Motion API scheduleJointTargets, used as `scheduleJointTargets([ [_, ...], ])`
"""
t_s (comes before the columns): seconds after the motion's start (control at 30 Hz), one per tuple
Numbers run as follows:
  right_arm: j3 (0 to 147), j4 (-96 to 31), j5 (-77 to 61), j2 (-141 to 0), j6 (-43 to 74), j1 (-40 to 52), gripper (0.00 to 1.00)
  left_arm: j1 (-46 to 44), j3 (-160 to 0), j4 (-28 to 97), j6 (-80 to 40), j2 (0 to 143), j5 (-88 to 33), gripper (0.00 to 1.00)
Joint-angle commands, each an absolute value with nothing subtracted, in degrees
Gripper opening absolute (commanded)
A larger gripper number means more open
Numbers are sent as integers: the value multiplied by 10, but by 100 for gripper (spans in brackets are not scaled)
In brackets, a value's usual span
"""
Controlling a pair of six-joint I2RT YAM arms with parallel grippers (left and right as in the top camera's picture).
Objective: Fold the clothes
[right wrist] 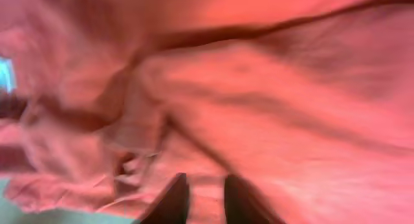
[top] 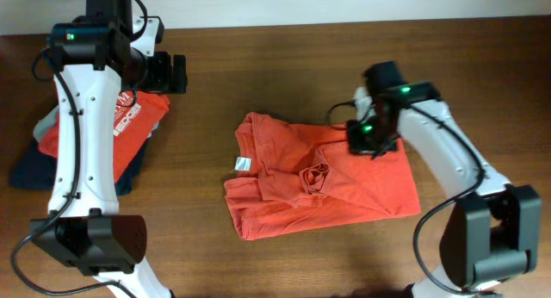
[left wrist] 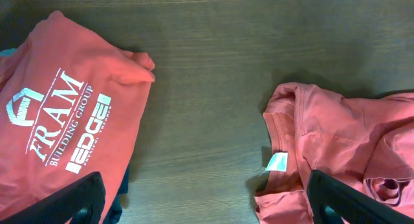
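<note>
Most folding remains: the orange-red T-shirt lies bunched mid-table, right gripper close-fingered over its far right (grip unclear), left gripper spread, empty.

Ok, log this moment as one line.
T-shirt crumpled, unfolded | left fingers open, beside folded pile | right fingers above T-shirt, grip unclear

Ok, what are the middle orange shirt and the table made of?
Orange-red T-shirt: soft matte knit, probably cotton jersey; it wrinkles and bunches. Table: wood or wood-look laminate; brown streaky grain, slight sheen.
</note>
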State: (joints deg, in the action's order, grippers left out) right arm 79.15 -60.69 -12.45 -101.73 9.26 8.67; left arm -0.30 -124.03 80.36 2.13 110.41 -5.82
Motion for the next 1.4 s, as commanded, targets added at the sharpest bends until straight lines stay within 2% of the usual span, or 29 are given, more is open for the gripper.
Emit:
scheduleJointTargets([
  [0.0,771,-601,-111,-1026,97,57,5,-3,-1246,802,22,1102,-63,99],
  [0.43,655,-480,-176,-1056,97,80,4,-3,-1246,802,22,1102,-62,99],
  [0.67,655,-515,-295,-1056,31,142,4,-3,-1246,802,22,1102,-63,99],
  [0.93,656,-566,-304,-1048,11,219,4,-3,-1246,802,22,1102,-63,99],
  [1.23,666,-555,-293,-953,-11,170,4,-3,-1246,802,22,1102,-62,99],
  [1.37,666,-533,-194,-921,37,133,4,-3,-1246,802,22,1102,-62,99],
])
